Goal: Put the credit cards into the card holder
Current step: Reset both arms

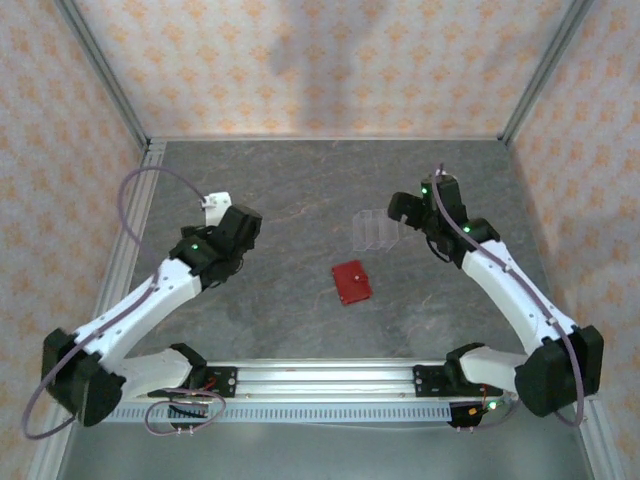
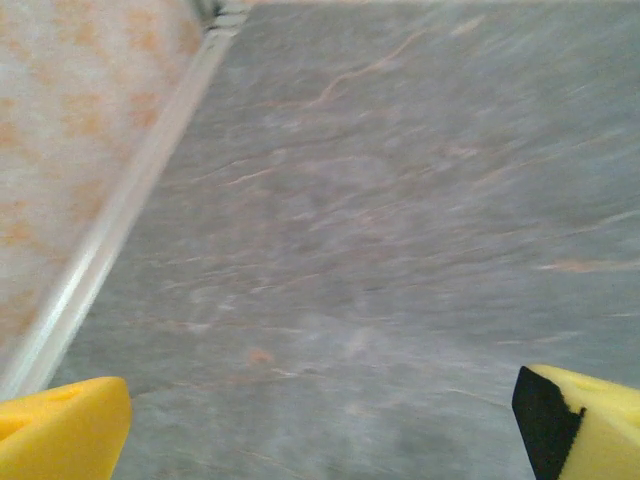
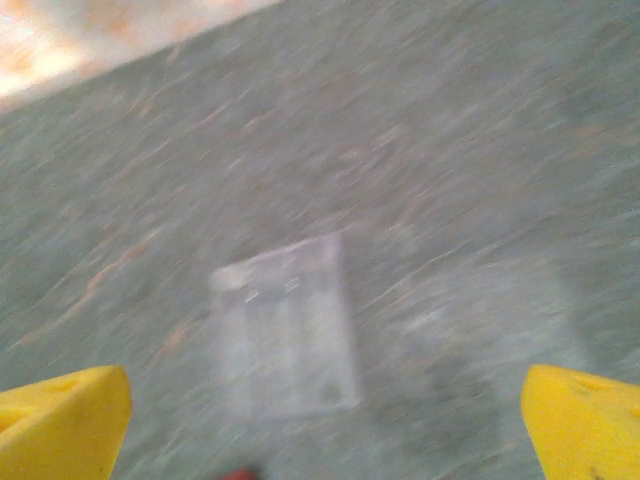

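Card holder [image 1: 351, 282] flat on the worktop [image 1: 300, 180] between two arms.
It lies red side up near the middle, just on the near side of a clear rack [image 1: 377, 230]. Left fingers [image 2: 60, 430] are spread wide and empty over bare worktop beside the left rail [image 2: 110, 240]; right fingers [image 3: 585, 425] are spread wide and empty above the rack, which is blurred there.

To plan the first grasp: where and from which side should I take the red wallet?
Probably come down from above and pinch the red wallet across its shorter width: it lies flat on the table, so only its edges offer a hold.
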